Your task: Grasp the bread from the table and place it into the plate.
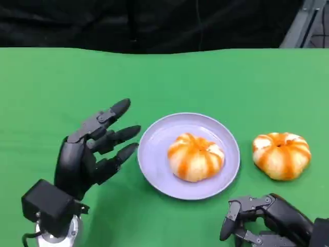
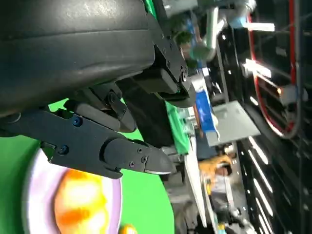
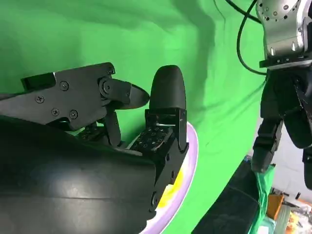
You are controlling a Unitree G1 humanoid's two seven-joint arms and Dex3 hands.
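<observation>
A round orange-and-white striped bread [image 1: 195,157] lies inside the lavender plate [image 1: 154,154] at the middle of the green table. A second, like bread [image 1: 281,155] sits on the cloth just right of the plate. My left hand [image 1: 95,149] hovers to the left of the plate, fingers spread toward it, holding nothing. My right hand [image 1: 264,221] sits low at the near right, in front of the second bread, fingers closed and empty. The left wrist view shows the plate [image 2: 117,204] with its bread [image 2: 80,202] under my fingers [image 2: 126,156]. The plate rim [image 3: 187,170] appears past my right fingers [image 3: 165,102].
Green cloth covers the table [image 1: 61,87], with a dark backdrop behind its far edge. The left wrist view shows a cluttered room and a person [image 2: 219,175] beyond the table. My left arm [image 3: 285,73] is seen across the table in the right wrist view.
</observation>
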